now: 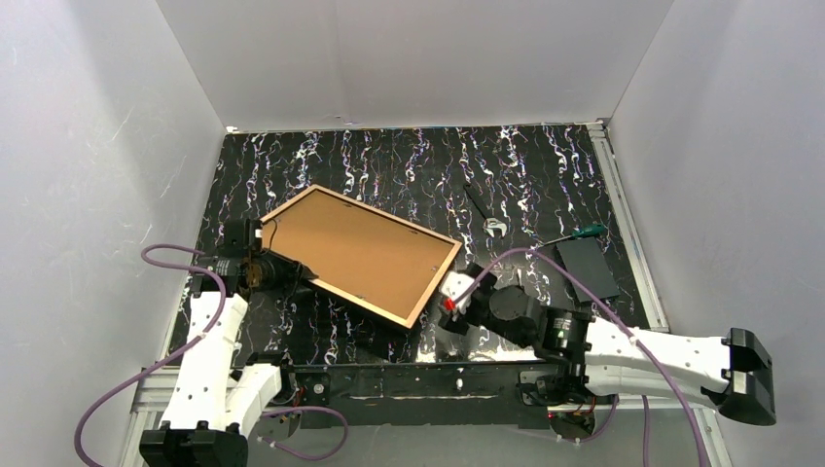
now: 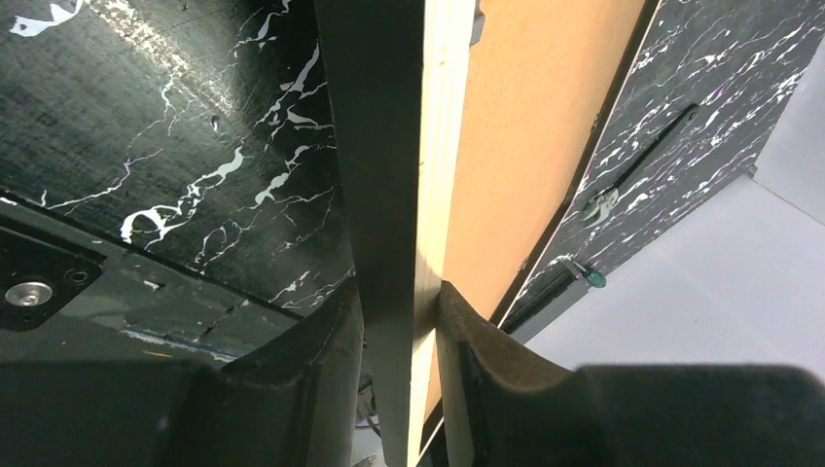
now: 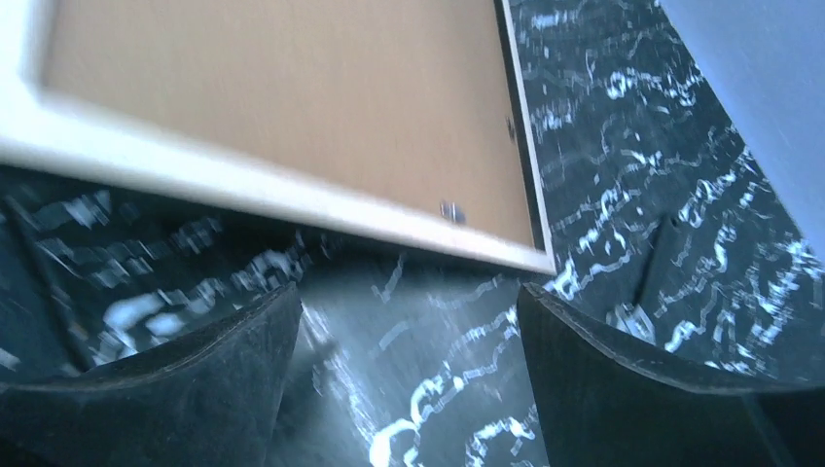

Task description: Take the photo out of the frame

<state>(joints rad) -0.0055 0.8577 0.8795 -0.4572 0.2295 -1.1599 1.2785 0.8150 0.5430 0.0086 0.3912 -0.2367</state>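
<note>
Frame point(image 1: 434, 285) between left gripper point(image 2: 399, 297) and right gripper point(image 3: 409, 306) (flat box point(image 1: 587, 269) farther right on the table point(image 1: 409, 161))

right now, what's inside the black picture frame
A brown fibreboard back fills the thin black rectangular frame, small metal clips at its edge. Anything beneath that board is covered.
</note>
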